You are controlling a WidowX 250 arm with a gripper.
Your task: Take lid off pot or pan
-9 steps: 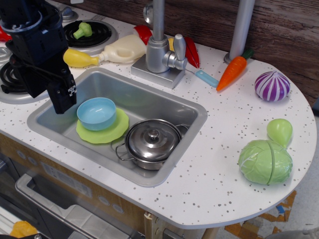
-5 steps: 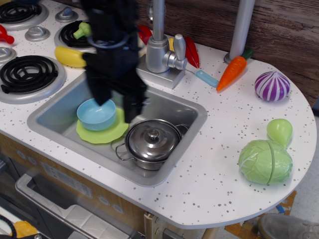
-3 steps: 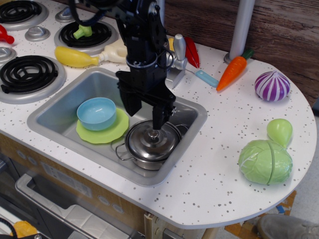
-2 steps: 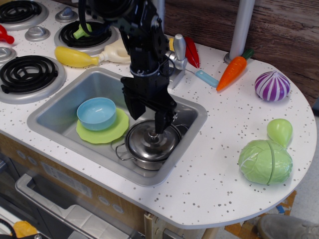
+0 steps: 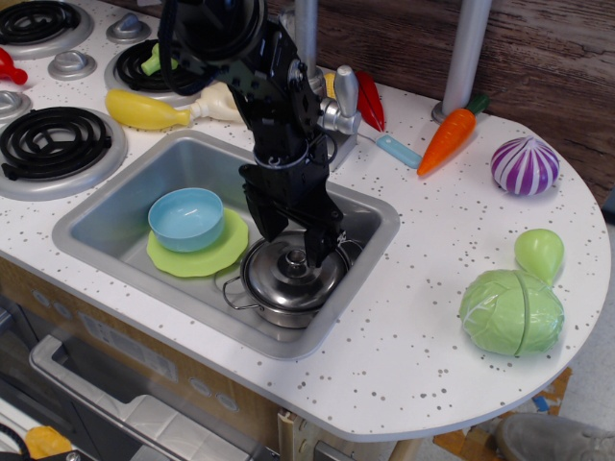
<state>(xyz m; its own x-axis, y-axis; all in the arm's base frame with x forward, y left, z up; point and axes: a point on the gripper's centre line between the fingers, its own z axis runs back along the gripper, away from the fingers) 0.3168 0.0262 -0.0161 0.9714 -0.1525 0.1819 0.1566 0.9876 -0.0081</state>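
The steel pot (image 5: 279, 305) stands in the right part of the sink (image 5: 115, 197), a wire loop handle showing at its left. The domed steel lid (image 5: 283, 279) sits on it, its small knob (image 5: 295, 256) at the centre. My black gripper (image 5: 295, 242) hangs straight over the lid. Its two fingers are spread and reach down on either side of the knob, just above or touching the lid. The jaws look open with the knob in the gap between them.
A light-blue bowl (image 5: 186, 217) rests on a light-green plate (image 5: 202, 255) left of the pot in the sink. The faucet (image 5: 312, 96) stands behind my arm. A carrot (image 5: 448, 137), a purple onion (image 5: 525, 165), a pear (image 5: 539, 253) and a cabbage (image 5: 511, 311) lie on the counter at the right.
My gripper swung from the sink's left side across to the pot. It then came down until its fingers straddle the lid's knob. The pot and lid have not moved.
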